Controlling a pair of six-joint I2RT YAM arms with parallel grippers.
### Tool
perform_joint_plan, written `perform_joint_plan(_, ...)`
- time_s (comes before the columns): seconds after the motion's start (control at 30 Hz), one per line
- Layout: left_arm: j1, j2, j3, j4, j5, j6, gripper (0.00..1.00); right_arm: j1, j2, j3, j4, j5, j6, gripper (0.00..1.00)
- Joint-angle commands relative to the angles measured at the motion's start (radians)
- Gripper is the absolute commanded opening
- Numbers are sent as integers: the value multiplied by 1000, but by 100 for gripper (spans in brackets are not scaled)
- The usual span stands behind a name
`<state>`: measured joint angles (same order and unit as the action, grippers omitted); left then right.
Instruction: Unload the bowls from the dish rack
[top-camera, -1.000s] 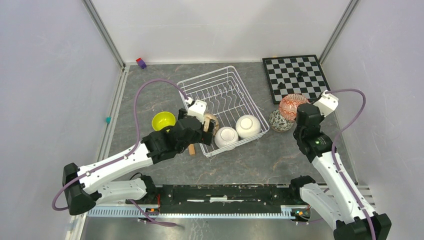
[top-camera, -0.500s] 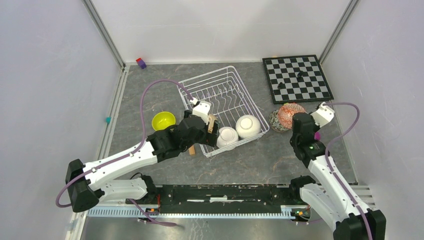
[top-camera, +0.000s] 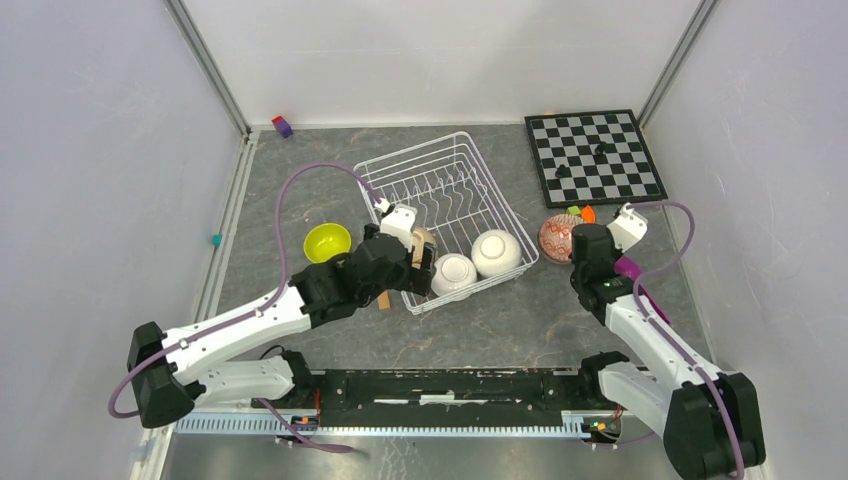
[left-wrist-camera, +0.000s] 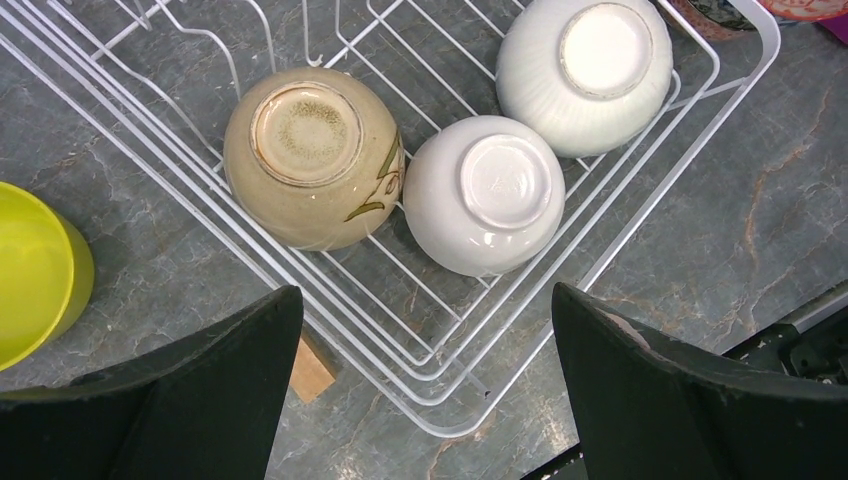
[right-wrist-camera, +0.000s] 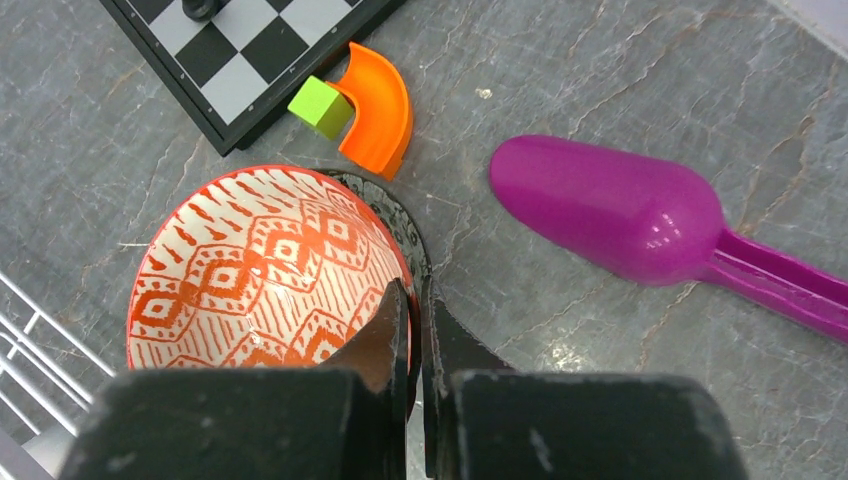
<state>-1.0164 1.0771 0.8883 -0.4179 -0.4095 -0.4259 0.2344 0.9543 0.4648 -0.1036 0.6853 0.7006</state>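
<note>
The white wire dish rack (top-camera: 400, 165) holds a tan bowl (left-wrist-camera: 310, 155) and two white bowls (left-wrist-camera: 487, 195) (left-wrist-camera: 585, 70), all upside down near its front corner (left-wrist-camera: 640, 210). My left gripper (left-wrist-camera: 428, 330) is open and empty above that corner. The lime-yellow bowl (top-camera: 327, 241) stands on the table left of the rack. My right gripper (right-wrist-camera: 413, 300) is shut on the rim of the red-patterned bowl (right-wrist-camera: 260, 260), right of the rack (top-camera: 558, 237). This bowl sits in a dark-rimmed bowl (right-wrist-camera: 405, 220), which is mostly hidden.
A chessboard (top-camera: 595, 155) lies at the back right. A green cube (right-wrist-camera: 320, 105) and an orange curved piece (right-wrist-camera: 380, 120) lie at its near edge. A purple spoon (right-wrist-camera: 620, 215) lies right of the red bowl. A wooden block (left-wrist-camera: 310, 368) lies by the rack's near-left side.
My right gripper has carried the red-patterned bowl down and left onto the dark-rimmed bowl, uncovering the green cube and orange piece. My left arm has barely moved.
</note>
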Motion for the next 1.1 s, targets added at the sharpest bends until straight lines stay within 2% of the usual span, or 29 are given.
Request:
perform_joint_plan(0.0,3,-39,-12,22,-30,-54,100,-2,23,28,96,-18,52,0)
perform_joint_plan(0.43,3,-41,-14,30,-64,-53,100,-3,108,15,130,-22,89,0)
perform_joint_plan(0.57,3,-30,-11,30,-65,-50,100,-6,120,39,106,-20,89,24)
perform_joint_plan(0.67,3,-25,-7,30,-66,-48,100,-5,96,46,106,-5,73,35)
perform_joint_plan(0.83,3,-21,-5,26,-69,-48,100,-5,49,84,45,28,17,45)
perform_joint_plan(0.97,3,-12,3,23,-68,-46,100,-4,28,136,-21,49,-12,47)
perform_joint_plan(1.07,3,10,20,11,-57,-44,100,-6,28,182,-67,46,-57,53)
